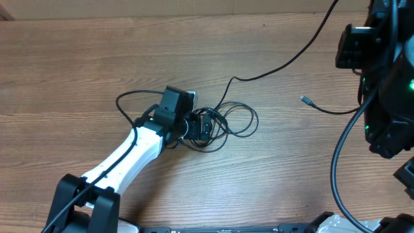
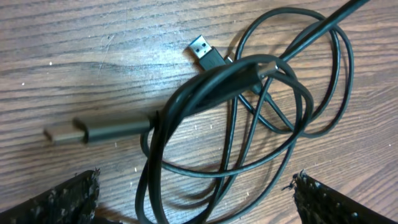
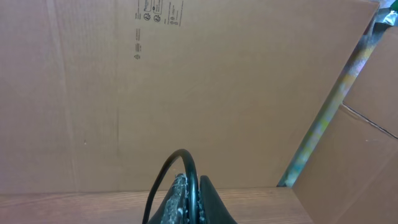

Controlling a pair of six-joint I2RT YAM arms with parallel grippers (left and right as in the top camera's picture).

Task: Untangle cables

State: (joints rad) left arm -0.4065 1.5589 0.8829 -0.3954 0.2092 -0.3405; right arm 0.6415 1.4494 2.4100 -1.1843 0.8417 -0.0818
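Wood-grain table (image 1: 77,58) across the whole overhead view, plain cardboard wall (image 3: 93,93) beyond its far edge. At mid-table, knot of thin black cables (image 1: 226,120), looped over one another and partly standing up off the wood. Over the knot's left part, left gripper (image 1: 202,127) on a white arm reaching in from the near left. From its wrist camera: fingers (image 2: 68,202) spread wide, gripping nothing, loops on the table between them. Among those loops, a USB plug (image 2: 202,48) on the far side and a grey plug (image 2: 65,132) out to the left. From the knot, one strand leading off to the far right. Well apart to the right, single cable (image 1: 323,109) with a small plug end, running toward the dark right arm (image 1: 388,97). Right gripper (image 3: 194,186) raised off the table, pressed closed on what looks like that single cable, arching up between its fingers
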